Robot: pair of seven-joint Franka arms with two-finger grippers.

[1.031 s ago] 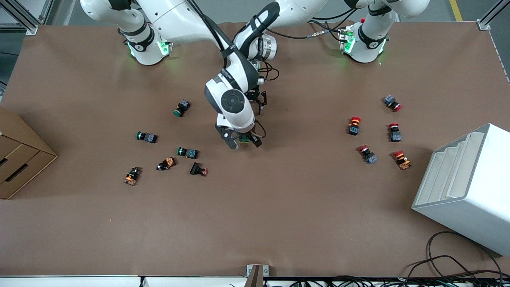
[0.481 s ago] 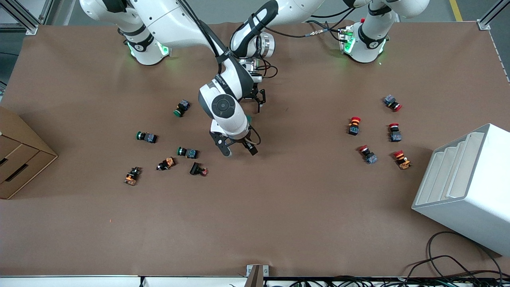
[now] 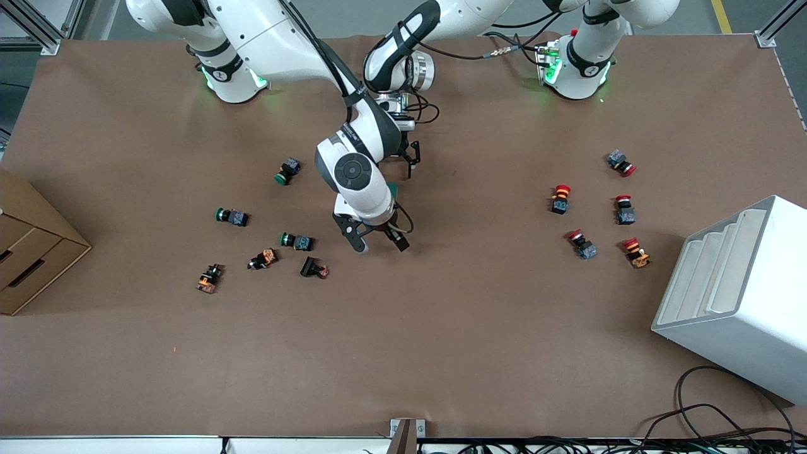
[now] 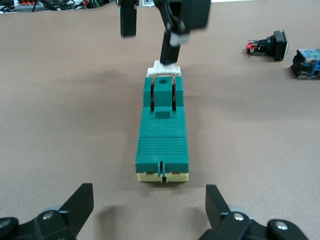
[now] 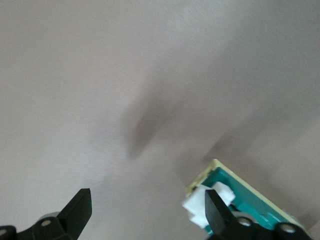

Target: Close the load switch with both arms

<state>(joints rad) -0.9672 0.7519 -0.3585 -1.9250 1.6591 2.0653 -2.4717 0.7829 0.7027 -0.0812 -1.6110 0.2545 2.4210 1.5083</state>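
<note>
The load switch (image 4: 162,135) is a dark-green block lying flat on the brown table, with its whitish handle (image 4: 165,70) at the end away from my left gripper. In the front view only a sliver of the load switch (image 3: 392,188) shows under the right arm's wrist. My left gripper (image 4: 148,210) is open, low and just short of the switch's cream end; it also shows in the front view (image 3: 406,161). My right gripper (image 3: 378,243) is open and empty just off the handle end. One of its fingers (image 5: 215,210) is beside the white handle (image 5: 200,207).
Green and orange push-buttons (image 3: 297,241) and a black part (image 3: 313,268) lie toward the right arm's end. Red-capped buttons (image 3: 559,198) lie toward the left arm's end, near a white rack (image 3: 737,296). A cardboard box (image 3: 31,246) stands at the table edge.
My right gripper has moved toward the front camera, off the green end of the switch that showed between its fingers. The left arm shifted slightly.
</note>
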